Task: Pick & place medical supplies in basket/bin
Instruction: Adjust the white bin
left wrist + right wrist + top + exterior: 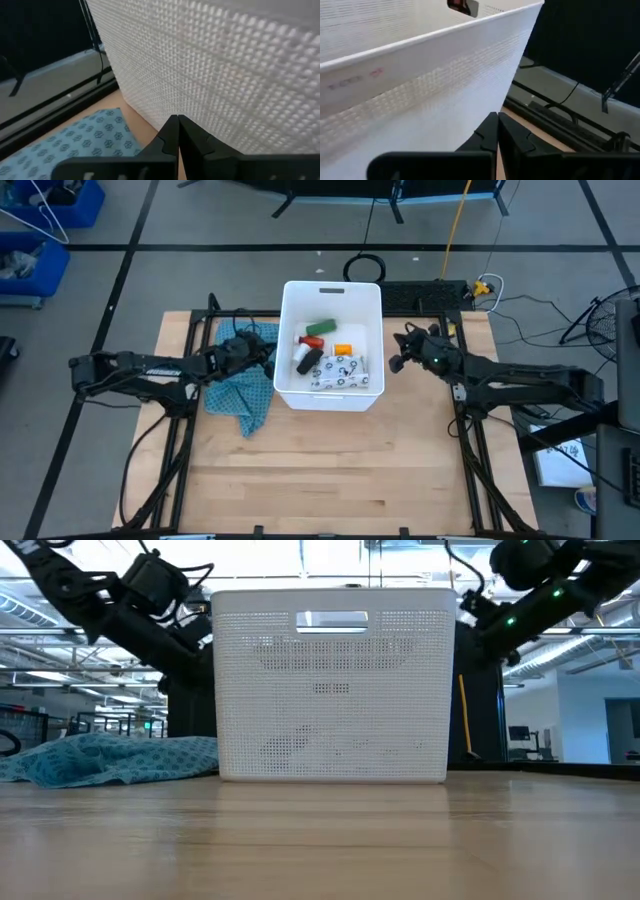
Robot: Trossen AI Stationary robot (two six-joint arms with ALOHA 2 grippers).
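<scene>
The white tub (332, 388) stands at the table's middle, its handle slot (331, 290) in the far short wall. Inside lie a green block (320, 327), a small red-and-white bottle (311, 340), an orange bottle (343, 349), a black oblong (308, 361) and a white speckled pouch (340, 371). My left gripper (268, 358) is shut, level beside the tub's left wall (210, 65), above the teal cloth (243, 388). My right gripper (398, 352) is shut and hovers a little apart from the tub's right wall (420, 85). My left gripper's shut fingertips (172, 122) stand right at the mid-height part of the tub's left wall, coming level from the table's left. I cannot tell whether they touch it.
The teal cloth lies crumpled on the table left of the tub (110, 760). Blue crates (45, 220) sit on the floor beyond the far left corner. Cables and a black device (425, 295) lie behind the tub. The table's near half (320, 470) is bare wood.
</scene>
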